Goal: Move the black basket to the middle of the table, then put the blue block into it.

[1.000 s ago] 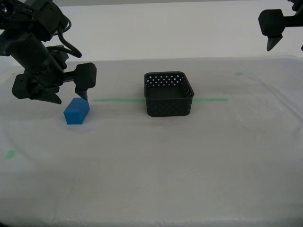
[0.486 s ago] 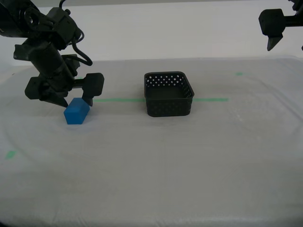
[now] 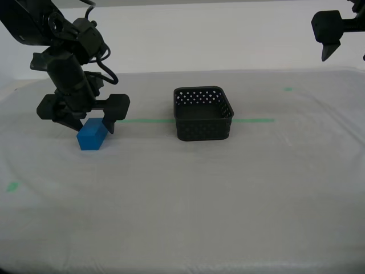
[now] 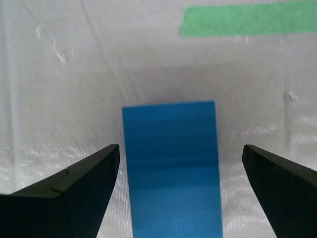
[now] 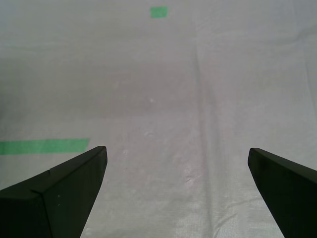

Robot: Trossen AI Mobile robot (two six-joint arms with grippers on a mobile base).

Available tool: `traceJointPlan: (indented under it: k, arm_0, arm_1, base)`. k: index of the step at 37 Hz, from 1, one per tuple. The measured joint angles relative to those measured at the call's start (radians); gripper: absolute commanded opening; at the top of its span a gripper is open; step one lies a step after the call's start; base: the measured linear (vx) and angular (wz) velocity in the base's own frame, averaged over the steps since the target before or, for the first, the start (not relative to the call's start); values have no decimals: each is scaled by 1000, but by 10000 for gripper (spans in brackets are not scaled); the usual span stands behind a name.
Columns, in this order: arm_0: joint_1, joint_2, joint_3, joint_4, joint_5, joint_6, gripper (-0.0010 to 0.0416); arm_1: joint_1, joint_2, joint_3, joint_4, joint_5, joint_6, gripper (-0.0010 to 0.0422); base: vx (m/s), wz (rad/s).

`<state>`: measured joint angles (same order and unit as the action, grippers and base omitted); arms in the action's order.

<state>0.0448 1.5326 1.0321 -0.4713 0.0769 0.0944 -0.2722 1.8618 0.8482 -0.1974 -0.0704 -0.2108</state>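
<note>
The blue block (image 3: 92,136) lies on the table (image 3: 228,194) at the exterior view's left. My second gripper (image 3: 91,127) is lowered over it, open, one finger on each side of its top. In the second wrist view the block (image 4: 171,163) sits between the spread fingers of that gripper (image 4: 181,148), with a gap on both sides. The black basket (image 3: 202,130) stands upright near the middle, across the green tape line (image 3: 254,120), with nothing in it. My first gripper (image 3: 346,56) hangs high at the exterior view's upper right, open over bare cloth (image 5: 177,149).
Small green tape marks (image 3: 11,186) (image 3: 288,89) lie near the exterior view's left edge and far right. A tape strip (image 4: 247,20) lies just beyond the block. White-grey cloth spreads wide in front of the basket.
My second gripper has swung toward the exterior view's right and come down, from beside the block to straddling it. The block, the basket and my first gripper have not moved.
</note>
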Motion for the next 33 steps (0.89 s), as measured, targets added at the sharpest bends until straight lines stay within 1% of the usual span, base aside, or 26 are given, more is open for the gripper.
traceJointPlan:
  k: [17,33]
  arm_0:
    - [1,0,0,0,0,0,399]
    - [1,0,0,0,0,0,398]
  arm_1:
    - [0,-16,0,-56,1,-4,335]
    - [0,-16,0,-69,8,-16,264]
  base:
    - [0,0]
    - [0,0]
